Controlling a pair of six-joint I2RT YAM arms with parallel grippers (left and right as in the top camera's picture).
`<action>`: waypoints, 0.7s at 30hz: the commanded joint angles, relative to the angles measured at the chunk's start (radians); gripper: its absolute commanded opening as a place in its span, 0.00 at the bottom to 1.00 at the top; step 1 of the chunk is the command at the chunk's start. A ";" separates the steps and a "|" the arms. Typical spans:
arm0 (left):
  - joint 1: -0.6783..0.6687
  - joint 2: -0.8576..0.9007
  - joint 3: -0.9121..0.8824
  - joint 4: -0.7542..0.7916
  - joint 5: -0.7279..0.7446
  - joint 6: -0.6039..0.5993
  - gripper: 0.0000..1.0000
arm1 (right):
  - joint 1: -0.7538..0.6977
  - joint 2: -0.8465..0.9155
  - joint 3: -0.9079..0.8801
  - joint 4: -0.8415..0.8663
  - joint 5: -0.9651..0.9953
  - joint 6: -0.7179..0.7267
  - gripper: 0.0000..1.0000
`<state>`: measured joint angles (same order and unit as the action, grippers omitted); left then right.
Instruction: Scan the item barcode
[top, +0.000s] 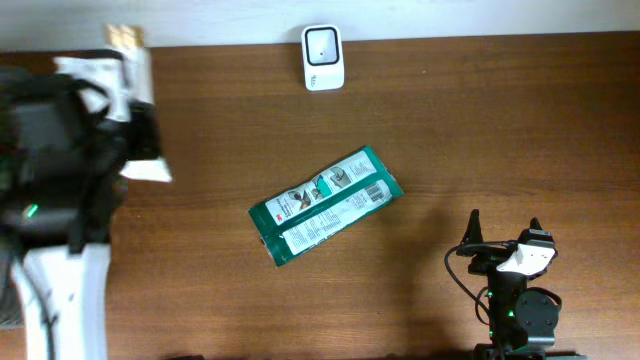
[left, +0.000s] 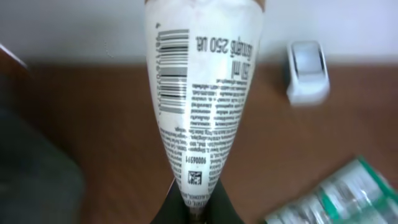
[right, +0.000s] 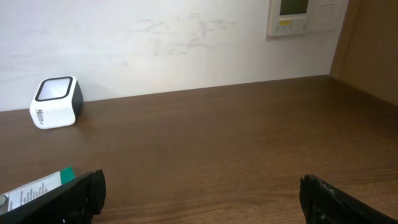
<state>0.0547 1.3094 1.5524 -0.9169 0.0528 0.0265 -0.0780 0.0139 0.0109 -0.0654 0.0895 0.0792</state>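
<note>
A white tube (left: 199, 93) with black print has its barcode (left: 173, 71) turned toward the wrist camera. My left gripper (left: 199, 204) is shut on the tube's body. In the overhead view the tube (top: 128, 72) hangs at the table's far left in the left gripper (top: 140, 125), its tan cap toward the wall. The white scanner (top: 323, 58) stands at the back centre, ahead and to the right of the tube (left: 307, 71). My right gripper (top: 503, 238) rests near the front right, open and holding nothing, with its fingertips (right: 81, 194) wide apart.
A green and white packet (top: 325, 205) lies flat and slanted in the middle of the table; it also shows as the packet (left: 336, 199) and the packet (right: 34, 190). The scanner (right: 56, 102) sits near the white wall. A wall panel (right: 305, 15) hangs at the upper right.
</note>
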 joint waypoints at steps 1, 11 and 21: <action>-0.095 0.109 0.007 -0.051 0.004 -0.068 0.00 | -0.007 -0.008 -0.005 -0.006 0.016 0.003 0.99; -0.198 0.406 -0.123 -0.011 0.003 -0.109 0.00 | -0.007 -0.008 -0.005 -0.006 0.016 0.003 0.98; -0.198 0.674 -0.170 0.056 0.009 -0.109 0.00 | -0.007 -0.008 -0.005 -0.006 0.016 0.003 0.98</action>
<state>-0.1448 1.9339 1.3827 -0.8696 0.0528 -0.0727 -0.0780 0.0139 0.0109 -0.0654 0.0895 0.0788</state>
